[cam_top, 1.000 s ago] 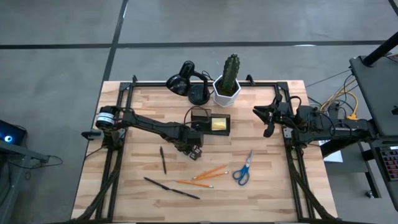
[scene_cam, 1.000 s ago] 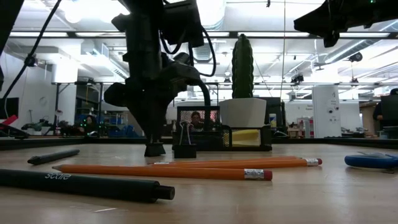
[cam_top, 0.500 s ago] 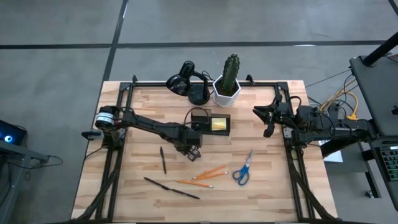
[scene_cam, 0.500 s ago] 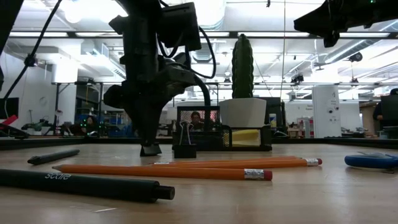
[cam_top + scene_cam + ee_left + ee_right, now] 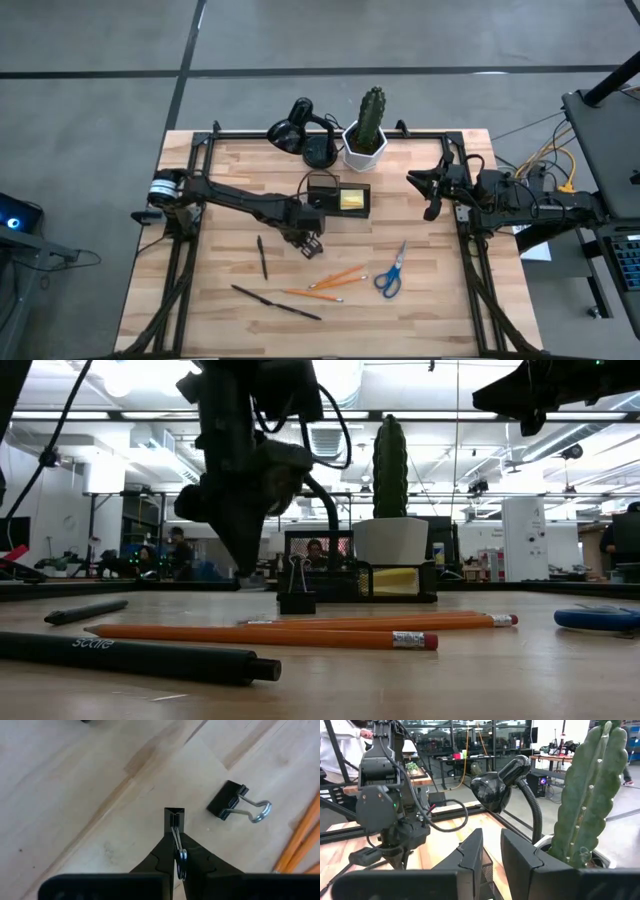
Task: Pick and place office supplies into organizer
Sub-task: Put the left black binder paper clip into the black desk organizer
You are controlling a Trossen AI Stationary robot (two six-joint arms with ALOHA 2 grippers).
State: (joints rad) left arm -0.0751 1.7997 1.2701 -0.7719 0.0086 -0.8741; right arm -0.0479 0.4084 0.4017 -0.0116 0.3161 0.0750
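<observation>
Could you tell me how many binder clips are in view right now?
2. One binder clip is pinched in the left end effector, lifted above the table; the second clip lies free on the wood beside it, near the pencils. Others may be hidden.

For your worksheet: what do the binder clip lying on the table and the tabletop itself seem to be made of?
Binder clip: apparently metal, with a matte black body and shiny bent-wire handles that glint. Tabletop: wood, seemingly butcher-block, with pale joined strips, visible grain and a smooth, low-sheen finish.
</observation>
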